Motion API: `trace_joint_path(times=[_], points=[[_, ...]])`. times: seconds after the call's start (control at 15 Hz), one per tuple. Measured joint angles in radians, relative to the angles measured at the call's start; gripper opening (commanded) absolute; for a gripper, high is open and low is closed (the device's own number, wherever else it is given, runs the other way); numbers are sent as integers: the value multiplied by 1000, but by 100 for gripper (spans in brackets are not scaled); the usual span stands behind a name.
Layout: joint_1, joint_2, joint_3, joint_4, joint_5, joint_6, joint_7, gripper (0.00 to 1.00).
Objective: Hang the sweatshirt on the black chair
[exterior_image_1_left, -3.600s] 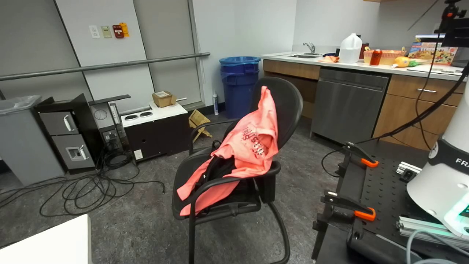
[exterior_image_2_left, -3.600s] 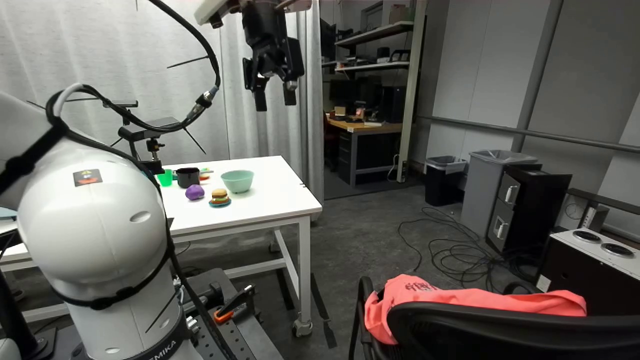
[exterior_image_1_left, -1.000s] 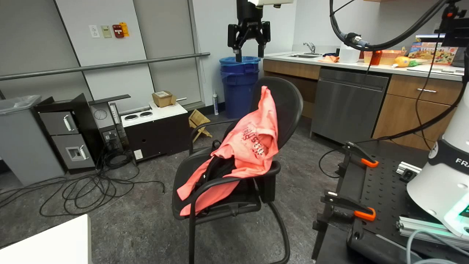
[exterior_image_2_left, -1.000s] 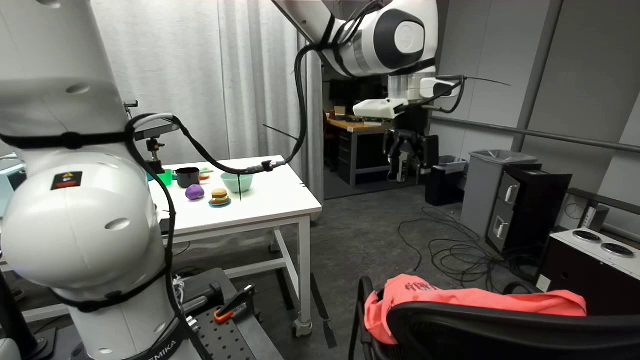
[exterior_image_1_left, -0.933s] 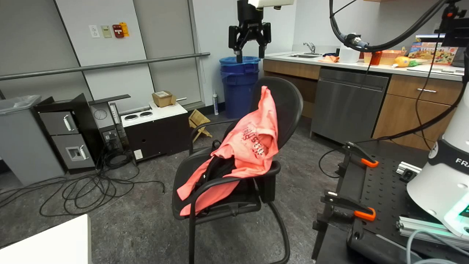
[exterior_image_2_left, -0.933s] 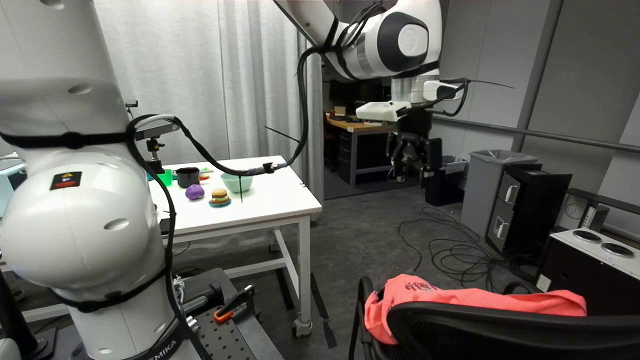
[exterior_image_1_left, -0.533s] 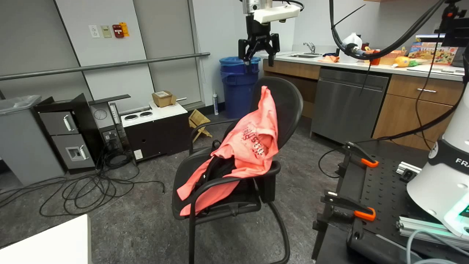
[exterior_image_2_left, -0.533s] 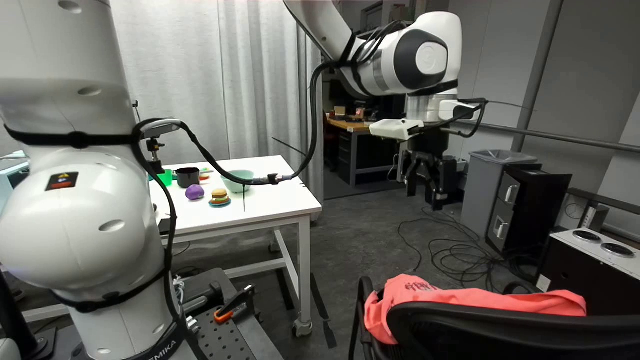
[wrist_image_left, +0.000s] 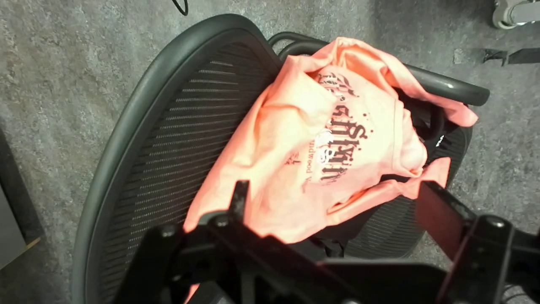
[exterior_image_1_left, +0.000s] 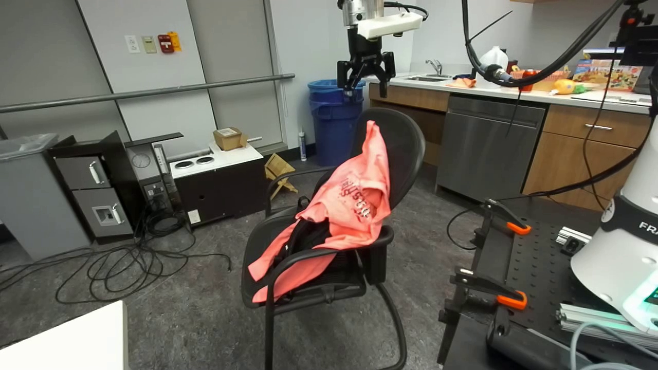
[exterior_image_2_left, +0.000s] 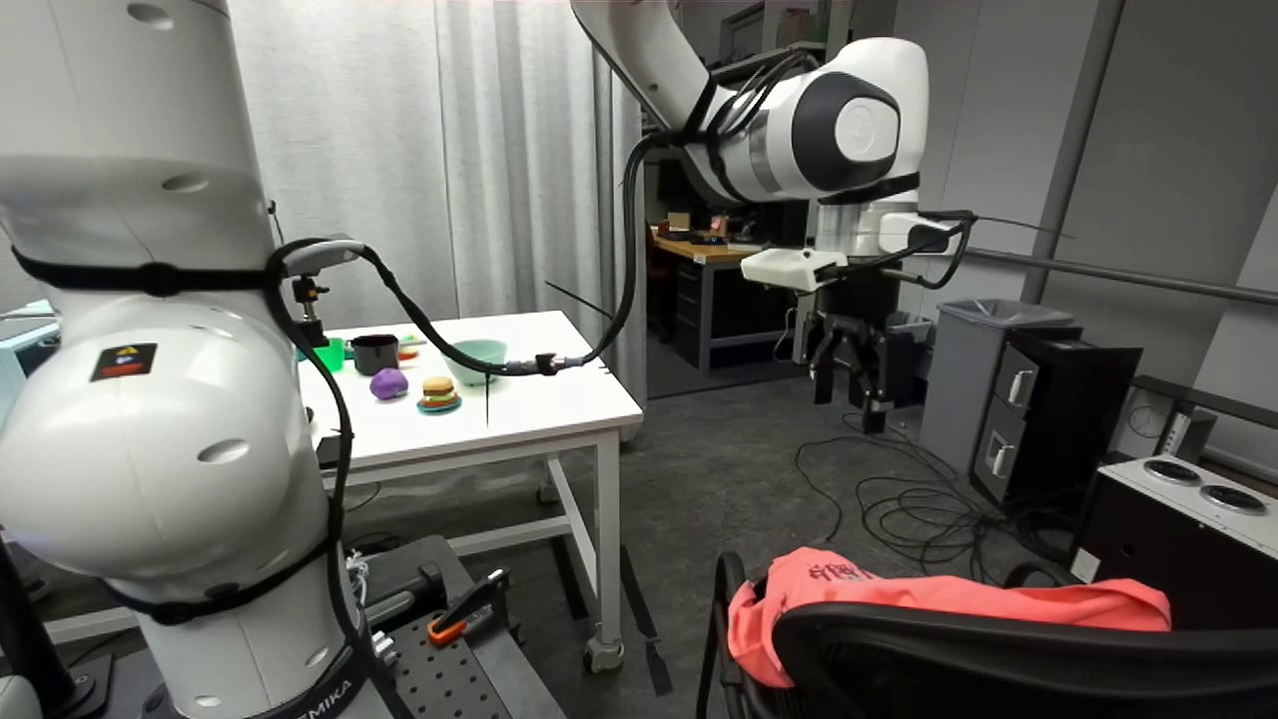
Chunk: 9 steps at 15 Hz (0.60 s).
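The coral sweatshirt (exterior_image_1_left: 354,195) with dark and white print lies bunched over the seat of the black chair (exterior_image_1_left: 406,149), one end peaking against the backrest and its sleeves hanging toward the seat front. In an exterior view, the sweatshirt (exterior_image_2_left: 929,596) shows above the rear of the chair back (exterior_image_2_left: 998,659). My gripper (exterior_image_1_left: 366,94) is open and empty, pointing down above the chair; it also shows in an exterior view (exterior_image_2_left: 849,407). In the wrist view, the open fingers (wrist_image_left: 336,185) are above the sweatshirt (wrist_image_left: 287,126), apart from it, with the mesh backrest (wrist_image_left: 168,139) at left.
A black strapped item (exterior_image_1_left: 313,234) lies partly under the sweatshirt on the seat. The chair's armrest (exterior_image_1_left: 329,251) flanks it. A blue bin (exterior_image_1_left: 336,128) and counter (exterior_image_1_left: 488,91) stand behind. A white table (exterior_image_2_left: 539,399) holds a bowl and toys. Cables lie on the floor.
My gripper has swung from over by the white table to above the chair, then lowered a little. It stays open. The sweatshirt and chair have not moved.
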Motion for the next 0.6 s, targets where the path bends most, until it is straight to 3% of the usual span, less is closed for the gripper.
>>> trace_joint_path(times=[0.6], points=[[-3,103,-25,54,-6,0,71,100]])
